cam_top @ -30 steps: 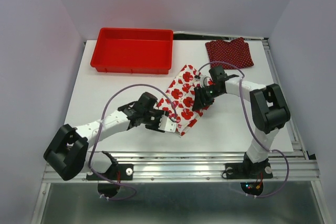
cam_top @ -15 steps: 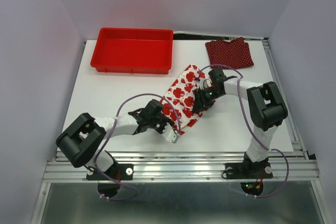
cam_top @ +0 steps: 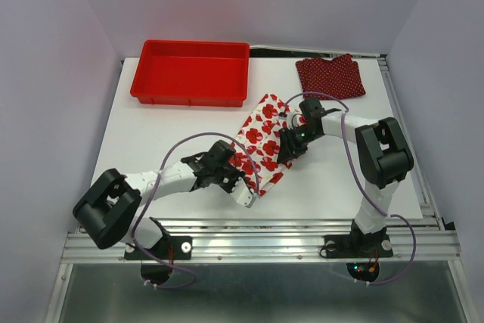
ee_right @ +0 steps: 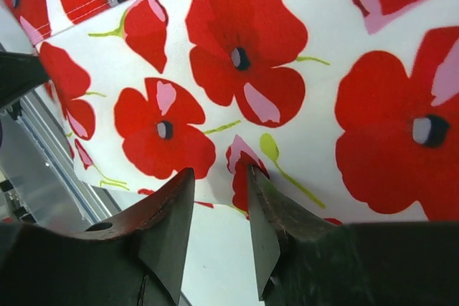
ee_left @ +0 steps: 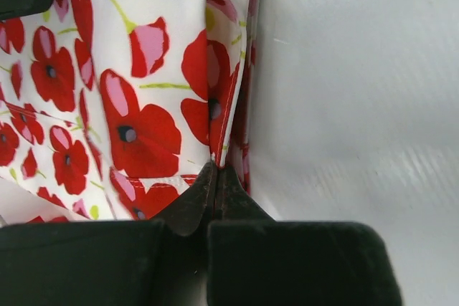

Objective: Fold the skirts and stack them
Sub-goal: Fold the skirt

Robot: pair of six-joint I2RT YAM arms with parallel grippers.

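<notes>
I've got left gripper (ee_left: 215, 174) pinched shut on floral skirt (ee_left: 136, 105) edge. Right gripper (ee_right: 221, 177) part-spread, hem at its tips, can't tell if gripping. Risk: thin pinch slips mid-fold, layers splay.

floral skirt (cam_top: 259, 135): near corner hidden beneath the left gripper (cam_top: 249, 191)
right gripper (cam_top: 287, 150): covers that skirt's right edge
wrist views: skirt runs past frame edges (both cameras)

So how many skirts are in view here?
2: the white floral skirt lies in the middle, and the dark red polka-dot skirt at the far right corner. No sign of another, though one could be hidden.
</notes>
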